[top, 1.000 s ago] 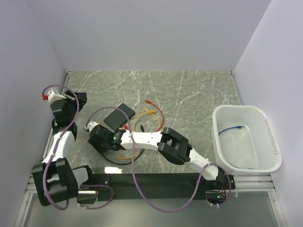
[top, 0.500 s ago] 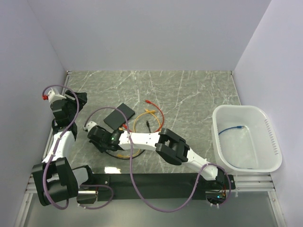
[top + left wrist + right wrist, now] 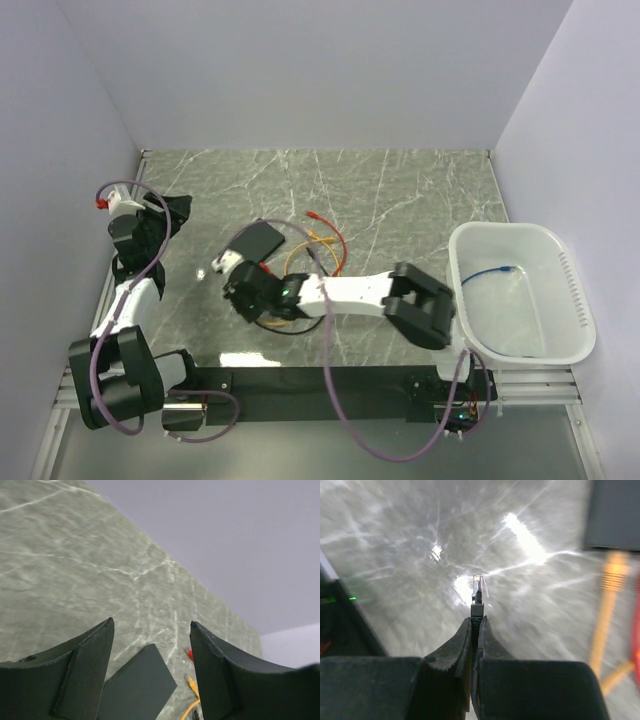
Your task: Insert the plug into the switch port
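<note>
The switch [image 3: 257, 241] is a flat matte-black box lying on the marble table, left of centre. My right gripper [image 3: 232, 272] hovers just below and left of it, shut on a black cable's plug [image 3: 477, 594]. The plug's clear tip sticks out past the fingertips, and my right gripper [image 3: 475, 621] points it at bare table, with the switch [image 3: 614, 514] off to the upper right. My left gripper [image 3: 172, 212] is open near the table's left edge. In its own view the left gripper [image 3: 151, 630] frames the switch [image 3: 136, 686] some way ahead, touching nothing.
Orange cable [image 3: 318, 241] and red cable [image 3: 322, 217] loop right of the switch, under the right forearm. An orange plug [image 3: 611, 574] lies below the switch. A white tub [image 3: 575, 300] holding a blue cable [image 3: 495, 271] stands at the right edge. Walls close three sides.
My right gripper has shut on the black plug and swung to the right with it, closer to the switch. The left arm has shifted only slightly.
</note>
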You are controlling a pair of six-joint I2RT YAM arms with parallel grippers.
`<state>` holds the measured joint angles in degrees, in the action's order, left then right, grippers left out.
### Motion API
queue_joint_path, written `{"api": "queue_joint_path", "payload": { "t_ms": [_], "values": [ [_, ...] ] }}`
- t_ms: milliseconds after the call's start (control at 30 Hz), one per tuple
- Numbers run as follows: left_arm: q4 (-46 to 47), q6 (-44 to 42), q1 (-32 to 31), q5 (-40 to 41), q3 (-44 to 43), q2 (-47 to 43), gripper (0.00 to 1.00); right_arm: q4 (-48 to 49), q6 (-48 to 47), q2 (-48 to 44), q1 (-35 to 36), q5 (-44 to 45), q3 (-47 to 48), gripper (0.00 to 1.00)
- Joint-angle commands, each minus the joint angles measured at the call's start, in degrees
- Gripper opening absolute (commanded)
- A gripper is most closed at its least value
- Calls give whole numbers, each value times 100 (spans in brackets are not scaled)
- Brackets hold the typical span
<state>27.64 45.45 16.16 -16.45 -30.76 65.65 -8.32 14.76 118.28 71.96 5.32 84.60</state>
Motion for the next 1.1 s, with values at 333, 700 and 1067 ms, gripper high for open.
{"api": "queue_joint_path", "payload": {
  "t_ms": [333,700,1067],
  "values": [
    [1586,-80,-1157,-1914,-500,1002,66,2421,527,-2089,-1491,-2139,-2464,0],
    [2772,543,-1871,-2617,-527,1371,56,4153,1555,-2397,-2590,-3774,-3432,0],
    [3204,553,-2258,-2899,-650,1741,52,5455,2443,-2292,-3030,-4970,-3837,0]
  ]
}}
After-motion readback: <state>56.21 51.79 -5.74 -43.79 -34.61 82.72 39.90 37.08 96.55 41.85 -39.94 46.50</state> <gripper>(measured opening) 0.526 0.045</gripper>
